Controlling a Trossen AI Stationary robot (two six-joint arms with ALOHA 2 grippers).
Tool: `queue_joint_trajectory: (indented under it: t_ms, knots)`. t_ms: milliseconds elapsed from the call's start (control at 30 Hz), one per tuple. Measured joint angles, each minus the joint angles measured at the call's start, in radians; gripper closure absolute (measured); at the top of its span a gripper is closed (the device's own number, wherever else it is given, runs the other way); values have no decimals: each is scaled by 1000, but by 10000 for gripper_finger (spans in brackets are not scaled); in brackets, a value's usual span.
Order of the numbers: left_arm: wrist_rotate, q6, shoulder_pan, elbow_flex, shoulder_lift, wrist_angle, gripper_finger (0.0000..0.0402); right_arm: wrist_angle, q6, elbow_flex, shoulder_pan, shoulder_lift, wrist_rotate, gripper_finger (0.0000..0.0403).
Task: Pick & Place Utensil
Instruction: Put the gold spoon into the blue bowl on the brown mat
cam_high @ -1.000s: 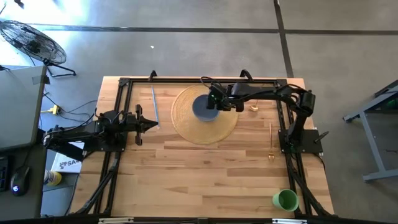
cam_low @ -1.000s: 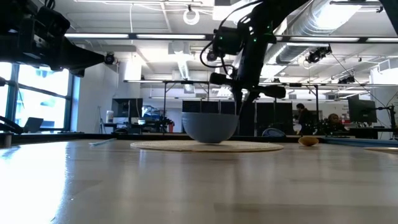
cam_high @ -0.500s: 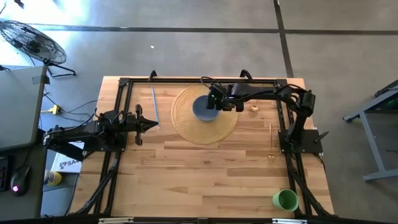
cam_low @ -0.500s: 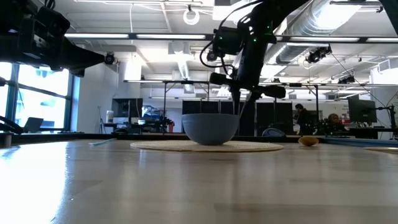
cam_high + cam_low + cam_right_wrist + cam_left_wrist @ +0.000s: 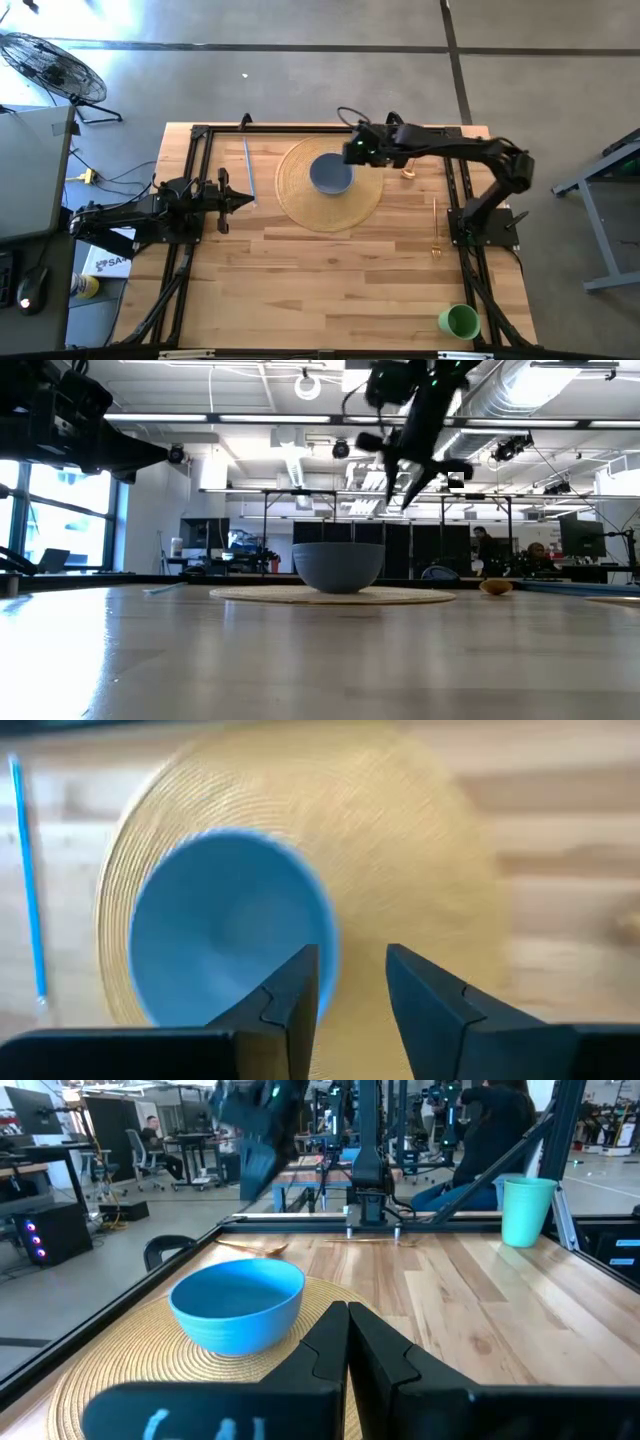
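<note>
Right hand (image 5: 350,152) has lifted off the bowl (image 5: 332,173) and drawn back toward the mat's (image 5: 300,205) far edge in the high view; the left hand (image 5: 246,200) waits beside the mat, fingers pressed together. Low view: it has risen well above the rim. Right wrist view: its fingers (image 5: 290,990) are slightly spread and empty. So nothing is picked yet; the blue utensil (image 5: 248,165) still lies on the bench (image 5: 330,280), left of the mat.

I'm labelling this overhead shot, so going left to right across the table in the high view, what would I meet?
Left gripper → blue straw-like stick → blue bowl on the woven mat → right gripper → wooden utensil → green cup.
</note>
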Motion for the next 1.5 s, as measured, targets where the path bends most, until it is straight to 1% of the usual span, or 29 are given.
queue_joint_trajectory:
  t_ms: [100, 167, 333, 433, 567, 800, 933, 1033, 1200, 1333, 1500]
  knots:
    - [0, 0, 0, 0, 0, 0, 400, -117, 0, 0, 19, -75, 111, 291]
    - [0, 0, 0, 0, 0, 0, 400, -203, -1, 0, 33, -115, 166, 295]
    - [0, 0, 0, 0, 0, 0, 400, -403, -57, 0, 80, -160, 236, 307]
    - [0, 0, 0, 0, 0, 0, 400, -446, -94, -13, 115, -152, 243, 311]
    - [0, 0, 0, 0, 0, 0, 400, -398, -179, -103, 138, -144, 239, 307]
    - [0, 0, 0, 0, 0, 0, 400, -292, -195, -348, 111, -143, 234, 279]
    - [0, 0, 0, 0, 0, 0, 400, -120, -266, -475, 87, -143, 247, 262]
    - [0, 0, 0, 0, 0, 0, 400, 8, -384, -543, 64, -143, 269, 253]
    - [0, 0, 0, 0, 0, 0, 400, 148, -504, -603, 26, -143, 319, 254]
    - [0, 0, 0, 0, 0, 0, 400, 219, -556, -638, -4, -143, 313, 264]
    - [0, 0, 0, 0, 0, 0, 400, 296, -616, -690, -42, -143, 276, 279]
